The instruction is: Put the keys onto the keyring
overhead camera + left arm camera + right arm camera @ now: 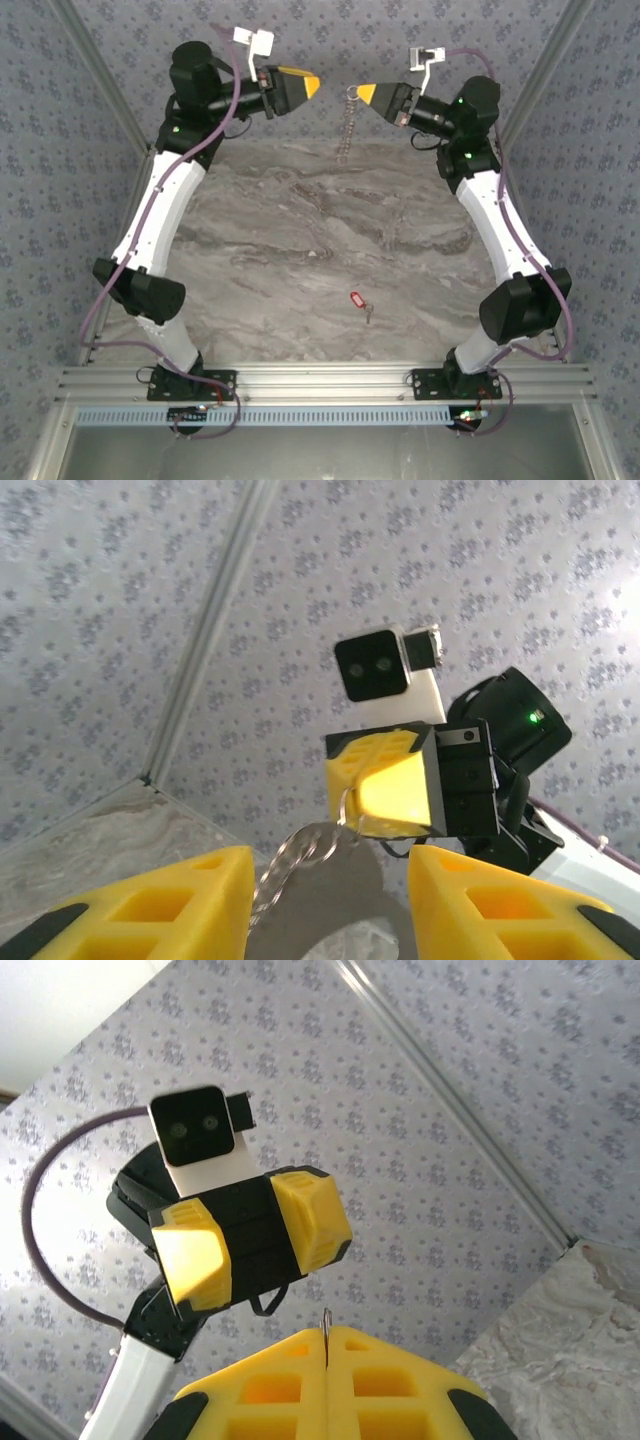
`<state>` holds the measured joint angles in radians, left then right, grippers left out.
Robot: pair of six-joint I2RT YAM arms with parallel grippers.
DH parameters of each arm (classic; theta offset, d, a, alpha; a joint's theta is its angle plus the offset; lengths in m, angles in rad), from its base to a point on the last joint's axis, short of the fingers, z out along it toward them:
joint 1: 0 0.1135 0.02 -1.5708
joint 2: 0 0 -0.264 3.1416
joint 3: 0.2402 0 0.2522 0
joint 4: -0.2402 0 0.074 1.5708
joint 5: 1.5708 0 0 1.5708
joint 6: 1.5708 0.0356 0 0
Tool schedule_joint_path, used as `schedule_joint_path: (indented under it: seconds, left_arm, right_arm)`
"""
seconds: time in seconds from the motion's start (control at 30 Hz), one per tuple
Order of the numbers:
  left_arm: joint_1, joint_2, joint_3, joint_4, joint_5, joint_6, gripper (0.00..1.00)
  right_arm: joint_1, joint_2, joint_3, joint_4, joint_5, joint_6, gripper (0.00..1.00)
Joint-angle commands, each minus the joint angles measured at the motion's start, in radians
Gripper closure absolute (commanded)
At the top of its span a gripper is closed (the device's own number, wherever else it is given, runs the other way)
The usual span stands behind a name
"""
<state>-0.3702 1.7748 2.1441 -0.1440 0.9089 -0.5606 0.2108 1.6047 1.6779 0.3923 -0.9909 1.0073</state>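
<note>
The grey marbled table [300, 220] spreads out below a patterned blue-grey wall [330, 30] that closes in the far side. Both arms are raised off the table. The left arm [165, 200] reaches up toward 11 o'clock and the right arm [490, 215] toward 1 o'clock, so their yellow-fingered ends face each other near 12 o'clock in the top view, close together but apart. The left gripper [313, 85] has its jaws parted with a clear gap and nothing between them. In its own wrist view its two fingers [150, 905] sit at 7 and 5 o'clock with open space between. From the right wrist camera the left gripper [250, 1235] sits at 10 o'clock, its two yellow pads spread apart. The right gripper [364, 95] has its jaws pressed together on the keyring [346, 125], a thin metal ring with a short run of chain hanging straight down from the fingertips, clear of the table. In the left wrist view the right gripper [385, 785] sits just right of centre, and the keyring [295, 852] trails from its tip toward 7 o'clock. In the right wrist view a thin wire of it [326, 1318] pokes up from the seam of the closed fingers [400, 1380]. The key [356, 298], red-headed and tiny, lies flat on the table at about 5 o'clock from its centre, well apart from both grippers.
</note>
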Motion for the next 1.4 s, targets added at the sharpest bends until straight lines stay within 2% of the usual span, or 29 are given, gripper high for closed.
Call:
schedule_joint_path:
  seconds: [0.0, 0.27, 1.07, 1.37]
  left_arm:
    - [-0.008, -0.024, -0.009, 0.075, 0.032, -0.058, 0.54]
    - [-0.046, 0.033, 0.035, 0.093, 0.1, -0.104, 0.54]
    - [-0.088, 0.092, 0.073, 0.167, 0.094, -0.186, 0.6]
    - [-0.091, 0.109, 0.085, 0.162, 0.096, -0.188, 0.66]
  right_arm:
    - [0.008, -0.009, 0.0, 0.092, 0.011, 0.046, 1.0]
    - [0.027, -0.003, 0.005, 0.119, 0.025, 0.065, 1.0]
    - [0.046, 0.027, 0.034, 0.177, 0.031, 0.119, 1.0]
    - [0.046, 0.042, 0.045, 0.191, 0.029, 0.134, 1.0]
